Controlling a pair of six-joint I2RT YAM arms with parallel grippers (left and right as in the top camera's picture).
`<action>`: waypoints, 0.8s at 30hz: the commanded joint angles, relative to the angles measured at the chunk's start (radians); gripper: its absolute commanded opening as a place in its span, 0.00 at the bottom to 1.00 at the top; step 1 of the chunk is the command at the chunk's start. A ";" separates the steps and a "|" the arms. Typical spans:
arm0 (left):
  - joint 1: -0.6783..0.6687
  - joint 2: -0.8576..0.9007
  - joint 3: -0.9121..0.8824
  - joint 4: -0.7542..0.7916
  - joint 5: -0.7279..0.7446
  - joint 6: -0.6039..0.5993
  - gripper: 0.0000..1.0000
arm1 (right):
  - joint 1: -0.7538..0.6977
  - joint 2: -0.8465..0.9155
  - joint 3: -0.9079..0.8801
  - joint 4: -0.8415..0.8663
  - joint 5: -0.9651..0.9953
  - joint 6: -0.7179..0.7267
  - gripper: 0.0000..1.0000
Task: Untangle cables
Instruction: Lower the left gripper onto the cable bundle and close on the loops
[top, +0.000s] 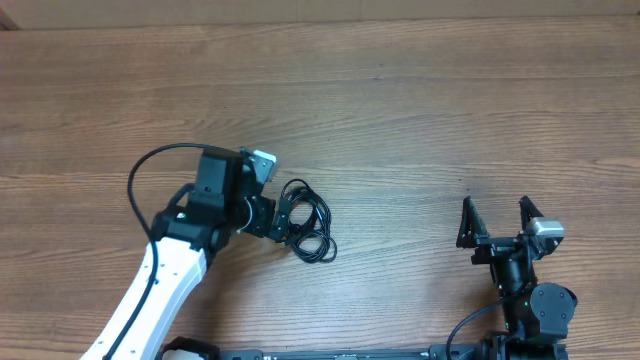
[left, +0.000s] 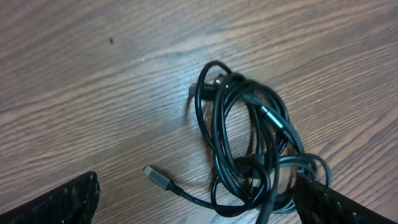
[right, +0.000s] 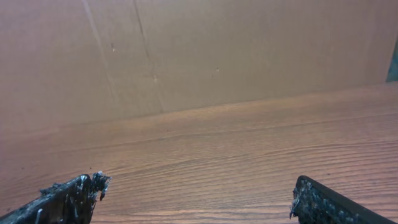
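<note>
**Item 1. Thin black flexible cables (top: 312, 226), knotted into one small bundle.** They lie on the brown wood-grain table (top: 420, 100), about midway between its left and right edges and in the half nearer the arms. The loops overlap and cross. One strand trails out to a small grey plug end (left: 153, 173) lying flat on the wood, clear of the knot. No strand is separated, so the untangling is judged not yet begun.

**Item 2. Left gripper (top: 288, 220), black, two-fingered, on a white arm.** It is spread wide and low at the bundle's left side. The left wrist view shows one finger over bare wood and the other at the edge of the loops. Nothing is clamped, and whether it touches the loops cannot be told. This placement is judged an approach for a first pinch, and the free plug strand is the likeliest starting point.

**Item 3. Right gripper (top: 496, 216), black, two-fingered.** It is spread wide and empty near the table's near right corner, well apart from the bundle. It is judged to be parked, leaving the left arm room.
</note>
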 joint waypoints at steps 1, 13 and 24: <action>-0.007 0.043 0.022 0.009 -0.012 -0.020 1.00 | 0.001 -0.009 -0.010 0.002 0.014 -0.003 1.00; -0.007 0.207 0.022 0.037 0.012 -0.020 0.99 | 0.002 -0.009 -0.010 0.002 0.014 -0.003 1.00; -0.008 0.208 0.022 0.076 0.013 -0.019 1.00 | 0.002 -0.009 -0.010 0.002 0.014 -0.003 1.00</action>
